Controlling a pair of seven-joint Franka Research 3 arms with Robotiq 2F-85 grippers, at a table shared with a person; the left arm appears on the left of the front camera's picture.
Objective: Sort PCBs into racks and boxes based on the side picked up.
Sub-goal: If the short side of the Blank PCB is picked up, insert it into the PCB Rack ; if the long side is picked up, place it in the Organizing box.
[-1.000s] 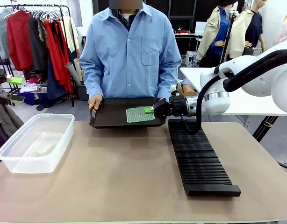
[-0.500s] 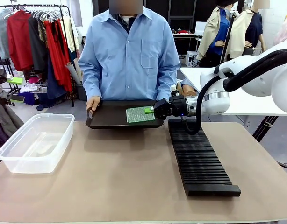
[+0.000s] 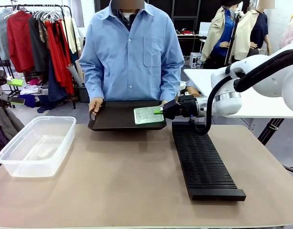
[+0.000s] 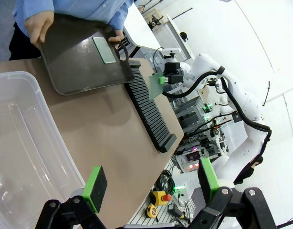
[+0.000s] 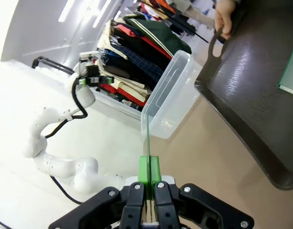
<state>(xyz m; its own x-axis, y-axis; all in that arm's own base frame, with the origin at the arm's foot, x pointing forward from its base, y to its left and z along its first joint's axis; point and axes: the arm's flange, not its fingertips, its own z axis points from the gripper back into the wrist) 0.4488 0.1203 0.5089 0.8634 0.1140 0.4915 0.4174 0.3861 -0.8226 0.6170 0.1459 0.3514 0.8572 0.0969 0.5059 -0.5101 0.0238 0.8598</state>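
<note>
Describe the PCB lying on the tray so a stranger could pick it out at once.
Find the black tray the person holds at the table's far edge. A thin green PCB lies flat on it, toward the end near the slotted black rack. Unlike the other PCB, pinched in the robot's right hand, nothing grips it.

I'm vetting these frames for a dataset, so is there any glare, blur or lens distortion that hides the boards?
Front view: sharp, evenly lit; the held PCB looks pale with sheen. Left wrist view: wide-angle tilt, glare on the tray, the PCB lying on it readable. Right wrist view: tray sheen; the held PCB edge-on, a thin line.
</note>
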